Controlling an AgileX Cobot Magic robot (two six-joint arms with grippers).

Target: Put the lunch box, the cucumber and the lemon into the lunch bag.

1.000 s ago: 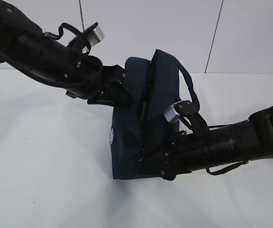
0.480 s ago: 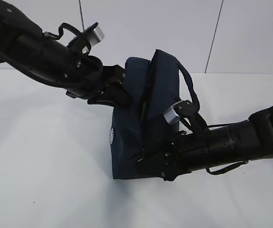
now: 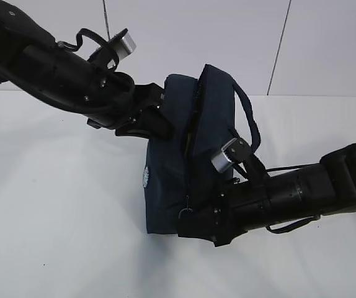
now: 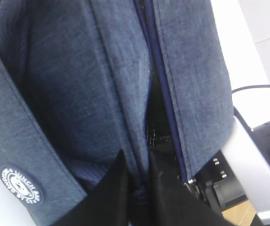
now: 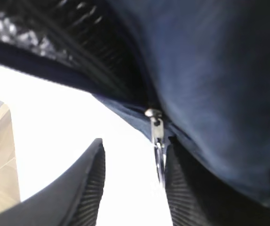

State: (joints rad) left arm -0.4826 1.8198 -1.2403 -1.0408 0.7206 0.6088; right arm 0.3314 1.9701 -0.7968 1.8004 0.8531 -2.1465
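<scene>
Navy fabric: the lunch bag [image 3: 187, 167] stands upright on the white table [image 3: 54, 217], zip seam toward the camera, so both my arms can reach it.
Left claw: the left gripper [image 4: 137, 188] is pinched nearly shut on a fold of fabric beside the zip; I hold it there to brace the bag against a pull.
Right claw: the right gripper [image 5: 132, 181] stands about half open, with the metal zipper pull [image 5: 157, 141] lying against one finger and nothing clamped.
Zip: parted in the left wrist view, with a dark, shiny lining behind.
Contents: lunch box, cucumber and lemon are nowhere in view; perhaps inside, but the gap is too dark to tell.
Next: I judge the pull needs pinching first.
</scene>
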